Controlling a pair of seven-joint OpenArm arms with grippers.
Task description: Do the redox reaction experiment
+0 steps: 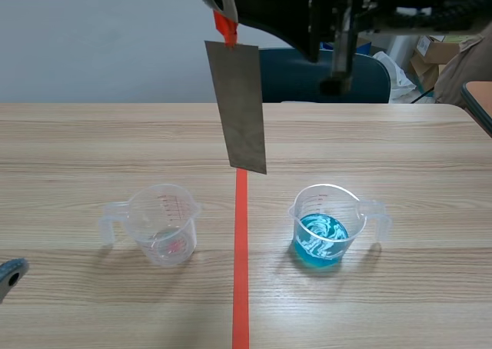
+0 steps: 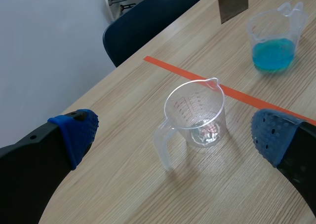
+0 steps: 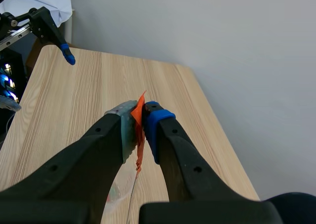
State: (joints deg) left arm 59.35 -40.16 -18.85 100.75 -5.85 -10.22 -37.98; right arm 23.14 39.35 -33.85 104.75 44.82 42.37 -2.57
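Pale wood-grain worktop (image 1: 400,149) crossed by an orange tape line (image 1: 241,272); grey wall (image 1: 100,41) and blue chair (image 1: 296,76) behind. The scene and right wrist views show the right end effector (image 3: 139,116) clamped on the orange tab (image 3: 138,150) of the metal sheet (image 1: 240,107), which hangs above the tape. The left end effector (image 2: 173,132) is spread apart before the empty measuring cup (image 2: 195,113); the blue-liquid cup (image 1: 323,230) stands across the line.

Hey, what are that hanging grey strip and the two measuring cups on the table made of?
The strip looks like thin sheet metal, kind unclear: dull grey, matte, flat, straight-edged. The empty cup and the cup with blue liquid look like clear, slightly cloudy plastic: the table shows through their walls, and handles look moulded on.
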